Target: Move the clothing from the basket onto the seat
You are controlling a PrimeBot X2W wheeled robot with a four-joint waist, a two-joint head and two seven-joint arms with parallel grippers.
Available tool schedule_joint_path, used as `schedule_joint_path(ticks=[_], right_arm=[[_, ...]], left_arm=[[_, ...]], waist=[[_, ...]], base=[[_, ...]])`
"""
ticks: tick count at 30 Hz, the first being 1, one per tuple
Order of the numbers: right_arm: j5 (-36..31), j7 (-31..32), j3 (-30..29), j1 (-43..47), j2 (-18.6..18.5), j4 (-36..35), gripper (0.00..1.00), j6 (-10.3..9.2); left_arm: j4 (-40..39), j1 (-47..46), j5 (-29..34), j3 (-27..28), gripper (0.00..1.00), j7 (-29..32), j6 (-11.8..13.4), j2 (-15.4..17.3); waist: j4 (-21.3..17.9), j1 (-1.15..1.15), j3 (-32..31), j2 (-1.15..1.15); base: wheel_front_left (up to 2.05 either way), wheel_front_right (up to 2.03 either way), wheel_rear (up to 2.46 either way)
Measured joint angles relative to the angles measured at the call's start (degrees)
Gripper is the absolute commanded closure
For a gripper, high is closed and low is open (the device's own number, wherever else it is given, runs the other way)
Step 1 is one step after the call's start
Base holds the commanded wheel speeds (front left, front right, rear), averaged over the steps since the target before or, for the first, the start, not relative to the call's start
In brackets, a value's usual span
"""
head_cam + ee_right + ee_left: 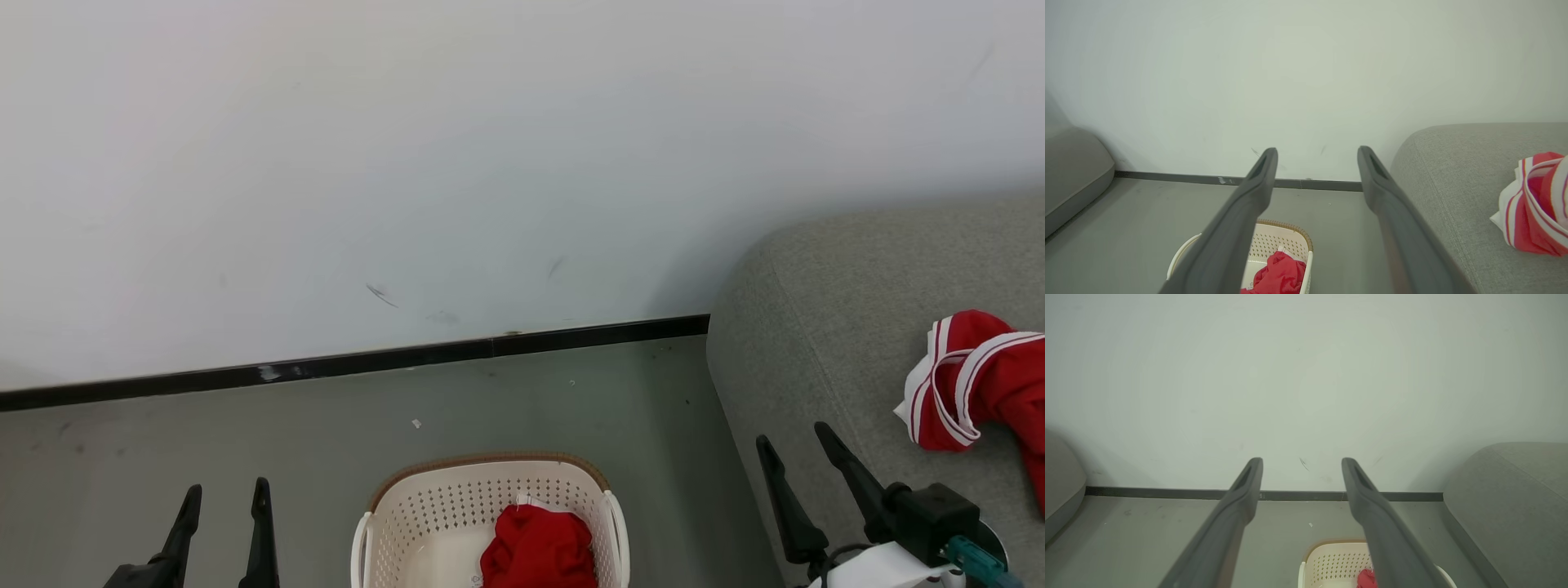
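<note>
1. The basket (424,510) sat on the floor with its lower part cut off by the head view's bottom edge. One crumpled red garment (539,547) lay inside, toward the basket's right wall.
2. The seat (816,327) stood right of the basket, apart from it. A striped red garment (971,376) was already on the seat, well right of the basket.
3. The left gripper (228,487) hung left of the basket, fingers spread wide, nothing between them.
4. The right gripper (792,434) hung right of the basket, over the seat's near edge, fingers also spread and empty.
5. Key relation: the red garment lay below and inward of both grippers, right of the left one and left of the right one. Both looked higher than the basket rim.
6. The garment was a bunched heap with no clear long axis, so finger orientation probably mattered little.
7. Judgement: the right gripper looked slightly nearer the heap and sat on the basket's seat side, so it was the likelier picker, reaching down and left.
</note>
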Motion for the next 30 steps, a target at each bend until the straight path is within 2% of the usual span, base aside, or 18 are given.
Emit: schedule_joint_path(ticks=[13,30], right_arm=[[1.30,0.00,0.07,1.25,0.02,-1.75,0.00,0.00],[2.46,0.00,-1.70,1.26,0.05,-3.18,0.00,0.00]], left_arm=[[-0.98,0.00,0.01,-0.11,0.00,0.03,0.19,0.03],[-2.23,-0.04,0.34,-1.40,0.00,3.14,-0.42,1.94]], waist=[[0.26,0.00,0.67,0.00],[0.43,0.00,3.10,0.00]], base=[[0.00,0.00,0.00],[0.00,0.00,0.00]])
